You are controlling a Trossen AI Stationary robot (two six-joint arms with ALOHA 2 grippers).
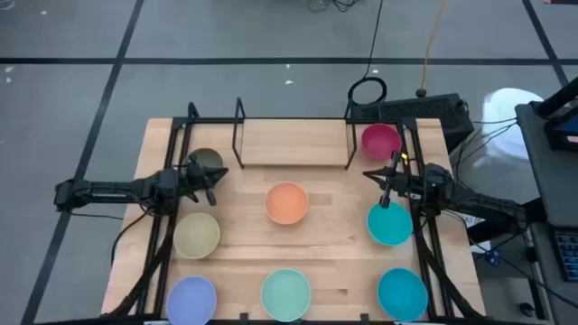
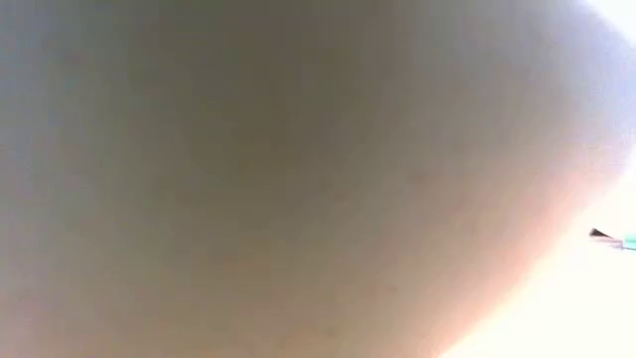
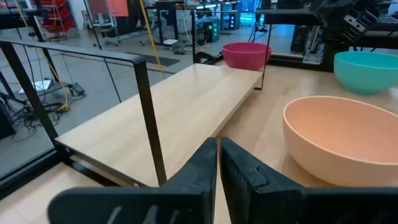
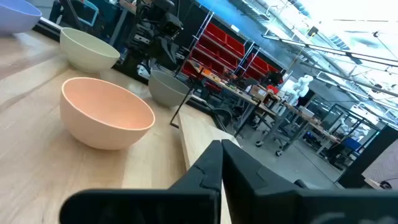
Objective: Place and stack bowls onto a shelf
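Progress: I judge 0 of 8 bowls on the shelf; its board is bare.
Left hand: fingers closed, empty, grey-olive bowl just beside it.
Right hand: fingers closed, empty, between magenta bowl and a teal bowl.
Remaining: all bowls sit on the bench; orange bowl lies between both hands.

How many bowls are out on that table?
8. Grey-olive bowl and magenta bowl flank the shelf; orange bowl in the middle; pale yellow bowl left; teal bowl right; lavender bowl, mint green bowl, second teal bowl along the near edge.
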